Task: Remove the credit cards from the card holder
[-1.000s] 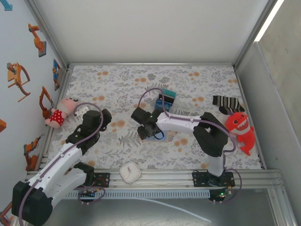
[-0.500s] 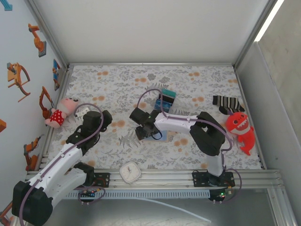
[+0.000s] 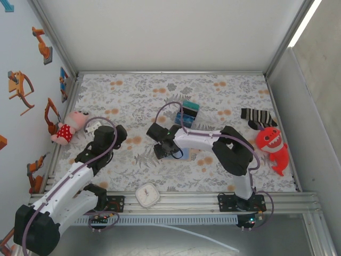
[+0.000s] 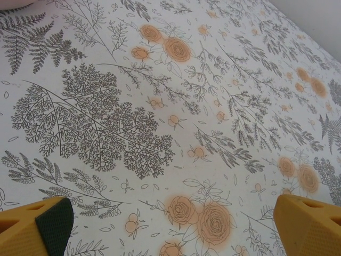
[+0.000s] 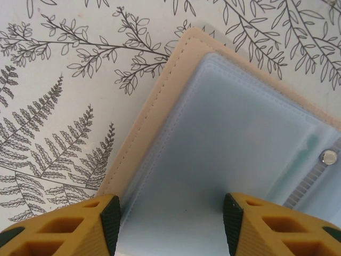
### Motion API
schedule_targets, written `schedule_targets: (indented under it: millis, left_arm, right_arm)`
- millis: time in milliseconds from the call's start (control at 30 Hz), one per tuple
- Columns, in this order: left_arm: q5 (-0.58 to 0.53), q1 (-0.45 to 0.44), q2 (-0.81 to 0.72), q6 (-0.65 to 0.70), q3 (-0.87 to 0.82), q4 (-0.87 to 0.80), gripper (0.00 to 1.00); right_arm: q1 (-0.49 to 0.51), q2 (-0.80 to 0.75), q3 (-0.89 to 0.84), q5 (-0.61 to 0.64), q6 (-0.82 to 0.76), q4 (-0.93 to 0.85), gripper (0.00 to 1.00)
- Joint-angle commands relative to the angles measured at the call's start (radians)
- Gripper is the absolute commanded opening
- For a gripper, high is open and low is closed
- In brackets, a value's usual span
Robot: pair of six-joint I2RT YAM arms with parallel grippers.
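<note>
So, nothing is out yet, I judge. The card holder (image 5: 234, 144) lies open at the right of my right wrist view, pale blue inside up, with no card loose on the cloth (image 5: 64, 80). My right pincer (image 5: 171, 221) gapes over its lower edge, and my left pincer (image 4: 175, 224) gapes above bare cloth.

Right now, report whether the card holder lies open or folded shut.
Open: the card holder shows its pale blue inner sleeves facing up, tan stitched edge alongside them.

Bright, even light; glare strip upper right; wrist views sharp, shadows soft
</note>
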Motion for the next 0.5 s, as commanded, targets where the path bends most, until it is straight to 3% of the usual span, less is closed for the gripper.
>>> schedule_targets:
  millis: [0, 467]
  left_arm:
    - [0.008, 0.005, 0.003, -0.013, 0.002, -0.007, 0.97]
    - [0.016, 0.006, 0.003, 0.001, 0.018, -0.02, 0.97]
  right_arm:
    - [0.005, 0.001, -0.04, -0.022, 0.022, 0.003, 0.51]
    - [-0.002, -0.032, -0.091, -0.025, 0.023, 0.034, 0.28]
